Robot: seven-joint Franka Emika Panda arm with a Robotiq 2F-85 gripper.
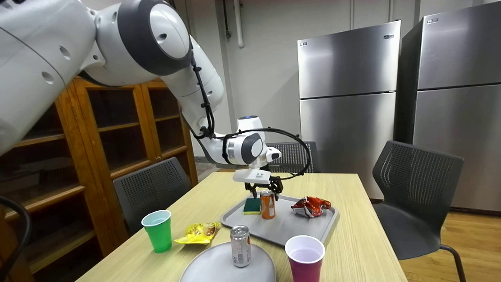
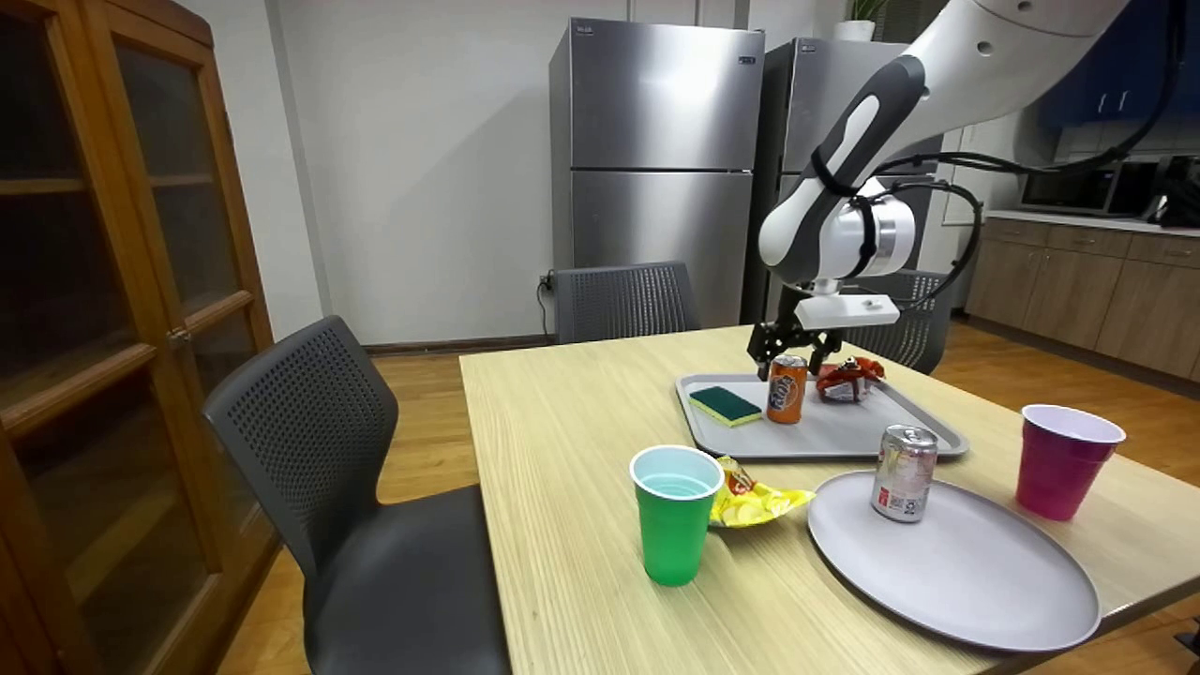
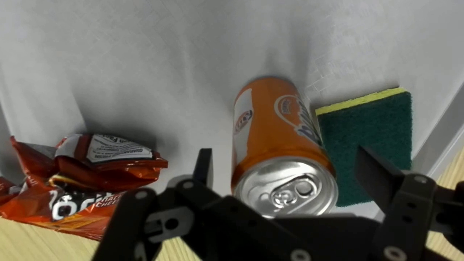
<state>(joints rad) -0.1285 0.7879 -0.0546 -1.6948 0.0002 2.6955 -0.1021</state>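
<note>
An orange Fanta can (image 3: 272, 119) stands upright on a grey tray (image 3: 195, 72). My gripper (image 3: 284, 161) is open over the can's top, one finger on either side. In the wrist view there are gaps between the can's rim and both finger pads (image 3: 208, 166). Both exterior views place the gripper (image 1: 266, 194) right at the can (image 2: 786, 398). Beside the can lies a sponge (image 3: 369, 134), dark green over yellow, partly behind a finger in the wrist view. A crumpled red Doritos bag (image 3: 101, 174) rests at the can's other side (image 1: 268, 205).
On the wooden table (image 2: 562, 450) are a round grey plate (image 2: 975, 581) bearing a silver can (image 2: 905, 473), a green cup (image 2: 675, 525), a yellow snack bag (image 2: 759, 506) and a magenta cup (image 2: 1059, 469). Dark chairs (image 1: 411, 203) stand around it.
</note>
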